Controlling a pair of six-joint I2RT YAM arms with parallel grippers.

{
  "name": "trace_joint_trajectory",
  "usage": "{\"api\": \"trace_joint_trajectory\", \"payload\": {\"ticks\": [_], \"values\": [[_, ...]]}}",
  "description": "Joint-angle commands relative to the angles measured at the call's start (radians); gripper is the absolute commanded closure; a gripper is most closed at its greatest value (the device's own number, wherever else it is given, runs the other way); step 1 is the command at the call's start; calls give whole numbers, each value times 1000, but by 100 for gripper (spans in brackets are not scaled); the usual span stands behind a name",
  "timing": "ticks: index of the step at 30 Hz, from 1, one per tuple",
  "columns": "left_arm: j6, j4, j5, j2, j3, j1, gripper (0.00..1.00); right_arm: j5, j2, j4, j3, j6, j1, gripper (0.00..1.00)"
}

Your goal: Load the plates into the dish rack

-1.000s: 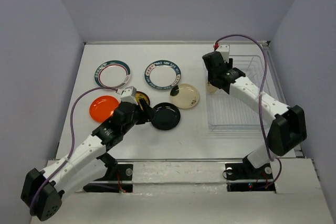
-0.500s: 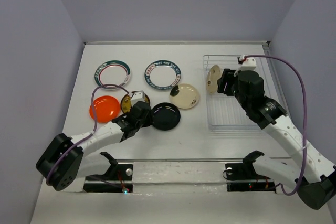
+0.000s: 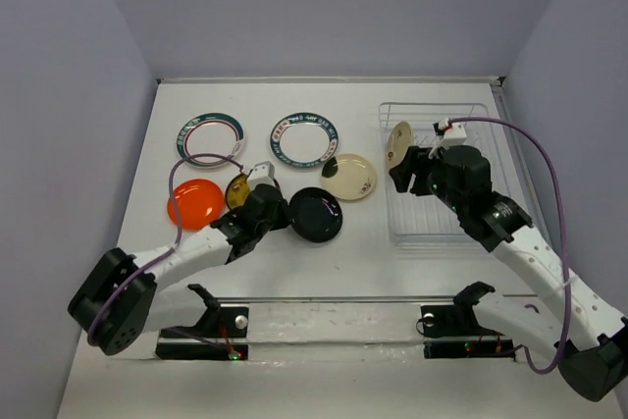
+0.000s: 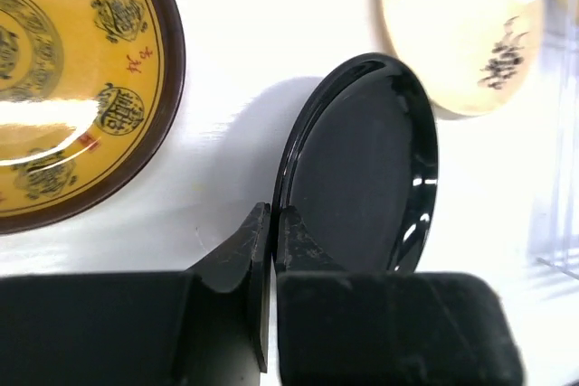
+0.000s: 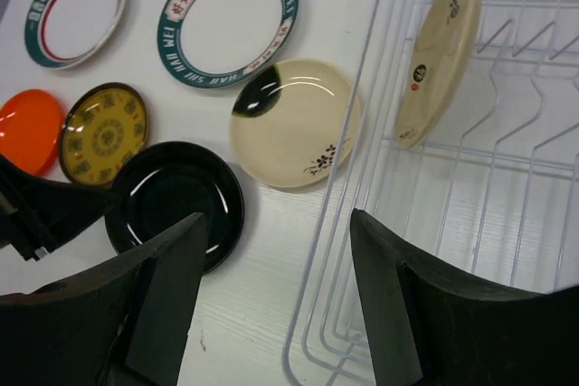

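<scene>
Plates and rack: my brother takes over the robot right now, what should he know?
Left gripper: shut on the black plate by its rim.
Right gripper: open, empty, by the left side of the dish rack.
Done: one cream plate stands upright in the rack.
Left: rack the black plate, then the other cream plate, amber plate, orange plate and two green-rimmed plates lying on the table.

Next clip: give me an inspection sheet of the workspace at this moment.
Surface: white table, no stains seen.
Job's things: dish rack holds upright cream plate; green-rimmed plates, orange plate, amber plate and patterned cream plate lie flat; black plate is tilted.
Clutter: nothing seen.
Grippers: left gripper shut on black plate's rim; right gripper open at the rack's left side.
Cables: purple cables loop off both arms.
Surroundings: plain grey walls.
</scene>
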Motion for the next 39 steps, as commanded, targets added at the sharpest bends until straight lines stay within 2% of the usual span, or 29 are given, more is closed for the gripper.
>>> {"api": "trace_joint_trajectory", "payload": {"ticks": [1, 3, 4, 6, 10, 17, 23, 26, 28, 29, 30, 31, 32, 33, 36, 37, 38, 39], "values": [[23, -104, -40, -218, -7, -4, 94, -233, -52, 64, 22, 10, -8, 27], [32, -181, -35, -353, 10, -6, 94, -331, -38, 74, 29, -1, -8, 20], [40, -204, -34, -393, 38, -6, 94, -432, -10, 82, 39, -11, -8, 18], [57, -275, -20, -505, 67, -6, 94, -508, 23, 85, 46, -13, -8, 14], [66, -232, 63, -626, 105, -6, 94, -614, 86, 142, 39, -2, -8, 9], [70, -88, 209, -618, 110, -6, 94, -721, 150, 193, 33, 33, -8, 8], [77, -36, 256, -589, 110, -6, 94, -830, 170, 312, -20, 99, -8, 9], [81, 3, 288, -589, 106, -6, 94, -820, 190, 352, -37, 127, -8, 17], [81, 20, 318, -589, 104, -6, 94, -814, 204, 357, -38, 133, -8, 44], [78, 27, 322, -589, 105, -6, 94, -809, 213, 367, -35, 143, -8, 72], [77, 29, 325, -591, 107, -6, 93, -800, 215, 369, -35, 151, -8, 84], [78, 38, 328, -595, 107, -6, 88, -769, 209, 369, -29, 160, -8, 93], [80, 43, 335, -597, 109, -6, 80, -754, 204, 371, -24, 162, -8, 93], [89, 46, 338, -598, 112, -6, 60, -734, 195, 369, -20, 162, -8, 93], [121, -17, 294, -602, 138, -4, 21, -508, 138, 296, 35, 144, -8, 93], [153, -52, 272, -603, 170, -6, 17, -425, 123, 254, 60, 130, -8, 93], [167, -86, 247, -605, 187, -6, 15, -243, 111, 189, 81, 96, -21, 93], [181, -151, 196, -609, 202, -6, 11, -129, 94, 161, 129, 73, -22, 93]]}}
